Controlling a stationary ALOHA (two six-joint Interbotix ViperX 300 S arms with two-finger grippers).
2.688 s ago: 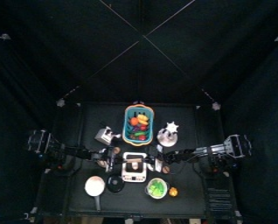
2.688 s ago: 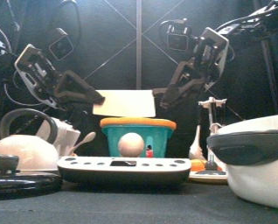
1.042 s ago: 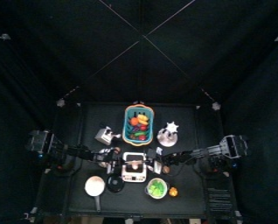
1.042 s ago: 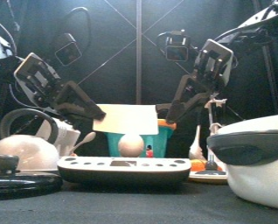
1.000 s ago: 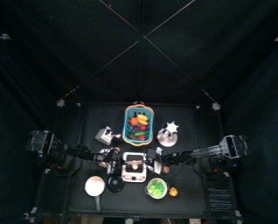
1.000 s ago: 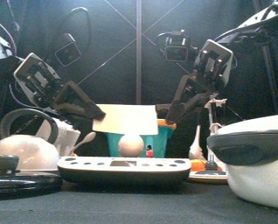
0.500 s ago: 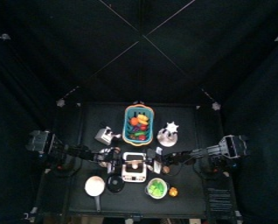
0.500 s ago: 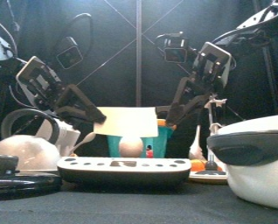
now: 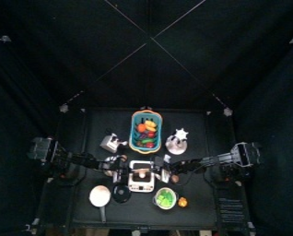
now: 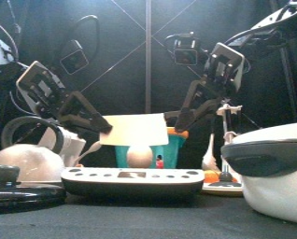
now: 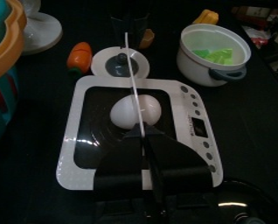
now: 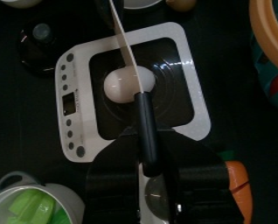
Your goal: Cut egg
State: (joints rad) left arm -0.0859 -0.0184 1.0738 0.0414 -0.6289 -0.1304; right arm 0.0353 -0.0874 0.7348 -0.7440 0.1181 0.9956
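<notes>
Smooth white oval egg on the square black panel of a flat white-and-black plastic scale, mid-surface. Left tool and right tool both clamped tight on a thin, black-handled, white-bladed knife, its blade against the egg.

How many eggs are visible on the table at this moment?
1. A single white egg sits in the middle of the white board, under the knife blade. Others may be hidden inside the basket; I cannot tell.

Left gripper is gripping the end of a knife blade, jaws closed on it. The thin blade is running across the top of a white egg, which is sitting on a white-rimmed black scale. A pot of green pieces is standing beyond.
</notes>
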